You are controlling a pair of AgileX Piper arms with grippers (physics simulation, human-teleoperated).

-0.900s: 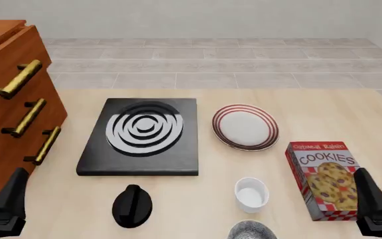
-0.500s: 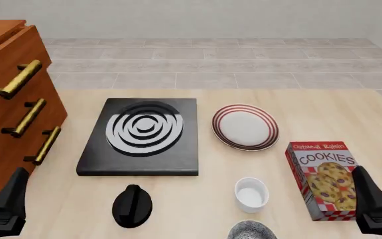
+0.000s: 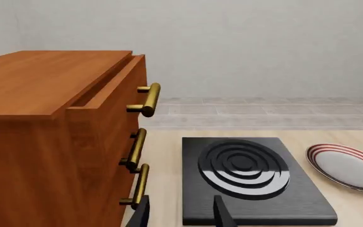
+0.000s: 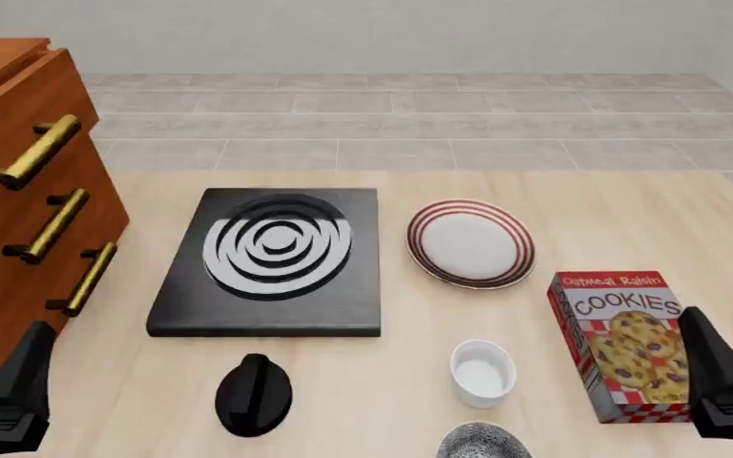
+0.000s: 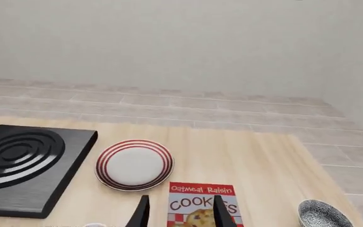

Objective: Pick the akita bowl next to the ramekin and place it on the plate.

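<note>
The akita bowl (image 4: 483, 442) sits at the tabletop's near edge, partly cut off in the front view, just nearside of the ramekin (image 4: 483, 371). The plate (image 4: 470, 242) lies farther in, toward the far edge. The cookie box (image 4: 624, 343) stands beside the ramekin. Nothing is grasped: the right gripper (image 5: 177, 211) has its jaws apart and empty, as has the left gripper (image 3: 180, 213). The approach is only beginning; next, the right arm likely must swing inward past the box and descend on the bowl's rim.
</note>
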